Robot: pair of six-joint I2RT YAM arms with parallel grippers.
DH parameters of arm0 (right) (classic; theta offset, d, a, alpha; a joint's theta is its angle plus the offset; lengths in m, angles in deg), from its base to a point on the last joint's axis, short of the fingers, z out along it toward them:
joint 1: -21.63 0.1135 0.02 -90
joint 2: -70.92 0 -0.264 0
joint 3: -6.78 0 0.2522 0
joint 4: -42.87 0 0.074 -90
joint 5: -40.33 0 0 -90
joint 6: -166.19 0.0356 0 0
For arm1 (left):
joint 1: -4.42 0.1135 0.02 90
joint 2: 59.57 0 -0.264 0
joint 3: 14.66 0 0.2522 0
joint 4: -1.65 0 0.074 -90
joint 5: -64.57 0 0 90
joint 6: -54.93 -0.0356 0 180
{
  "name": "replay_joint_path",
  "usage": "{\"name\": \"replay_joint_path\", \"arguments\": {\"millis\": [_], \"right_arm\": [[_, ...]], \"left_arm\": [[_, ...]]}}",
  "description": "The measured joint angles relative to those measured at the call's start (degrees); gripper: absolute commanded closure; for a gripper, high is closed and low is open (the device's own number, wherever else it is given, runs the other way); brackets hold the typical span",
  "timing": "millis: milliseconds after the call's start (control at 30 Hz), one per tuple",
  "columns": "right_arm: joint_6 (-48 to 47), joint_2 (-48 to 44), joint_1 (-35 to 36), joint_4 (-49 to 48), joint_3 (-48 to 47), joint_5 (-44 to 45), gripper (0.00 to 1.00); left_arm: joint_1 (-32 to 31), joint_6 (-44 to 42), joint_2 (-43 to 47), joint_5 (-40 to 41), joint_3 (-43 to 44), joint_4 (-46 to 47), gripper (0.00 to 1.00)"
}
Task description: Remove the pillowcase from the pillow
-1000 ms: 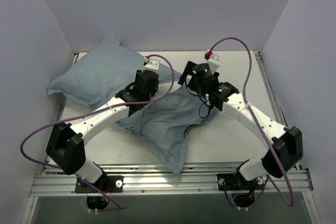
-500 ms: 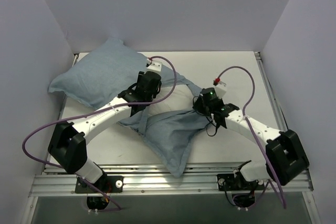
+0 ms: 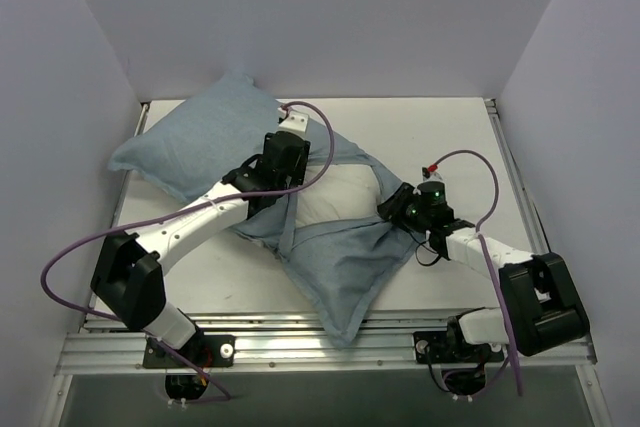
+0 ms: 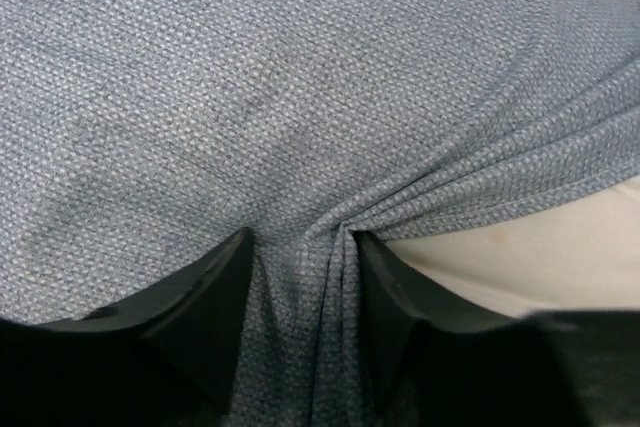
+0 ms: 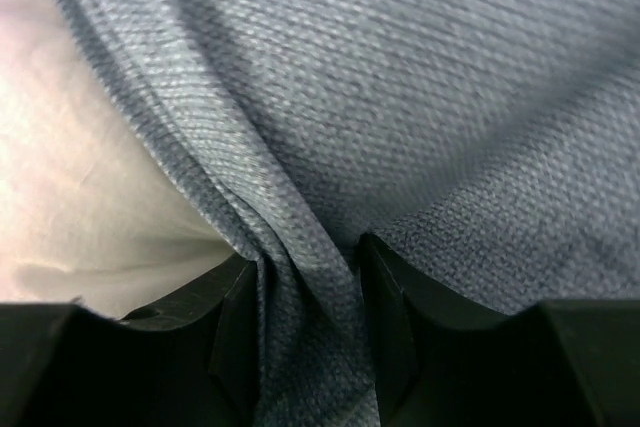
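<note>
The light denim-blue pillowcase (image 3: 190, 142) sprawls from the far left corner to the near middle of the table. Its opening gapes in the middle, where the white pillow (image 3: 335, 199) shows. My left gripper (image 3: 283, 165) sits at the opening's left edge. In the left wrist view this gripper (image 4: 303, 259) is half open around a bunched fold of pillowcase (image 4: 250, 77), with pillow (image 4: 520, 257) beside it. My right gripper (image 3: 400, 207) is at the opening's right edge. In the right wrist view that gripper (image 5: 308, 277) is shut on gathered pillowcase (image 5: 450, 77), with pillow (image 5: 80, 197) to its left.
Plain walls close in the white table (image 3: 450, 137) on the left, back and right. Purple cables (image 3: 470, 162) loop above both arms. A metal rail (image 3: 320, 347) runs along the near edge between the arm bases.
My right gripper has moved toward the near right and closed on the pillowcase edge. The opening has spread and the white pillow has come into view. The left arm has barely shifted.
</note>
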Motion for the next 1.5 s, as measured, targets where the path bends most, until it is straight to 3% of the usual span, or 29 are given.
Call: {"name": "replay_joint_path", "arguments": {"millis": [200, 400, 600, 733, 967, 1200, 1500], "right_arm": [[-4.3, 0.6, 0.3, -6.4, -0.2, -7.4, 1.0], [-8.0, 0.3, 1.9, -6.8, -2.1, -8.7, 1.0], [-9.2, -0.5, 4.6, -7.0, -2.4, -8.5, 1.0], [-9.4, -0.8, 5.2, -6.9, -2.6, -8.5, 1.0], [-10.4, -1.9, 5.7, -5.7, -3.4, -7.8, 1.0], [-10.4, -2.3, 6.1, -5.4, -3.5, -7.0, 1.0], [-10.4, -2.7, 6.2, -5.4, -3.5, -6.7, 1.0]], "left_arm": [[0.9, 0.1, 4.5, -5.0, 0.0, -2.2, 0.24], [-1.4, 0.1, 11.8, -7.5, 0.3, -5.1, 0.21], [-10.7, -1.2, 13.0, -8.4, 5.0, -4.9, 0.2], [-15.4, -1.7, 10.0, -8.2, 8.2, -4.0, 0.2], [-16.3, -1.6, -1.2, -2.4, 10.7, -4.4, 0.03], [-16.2, 0.6, -6.8, 1.4, 10.7, -5.2, 0.04], [-16.1, 6.6, -7.8, -2.5, 10.5, -5.9, 0.06]]}}
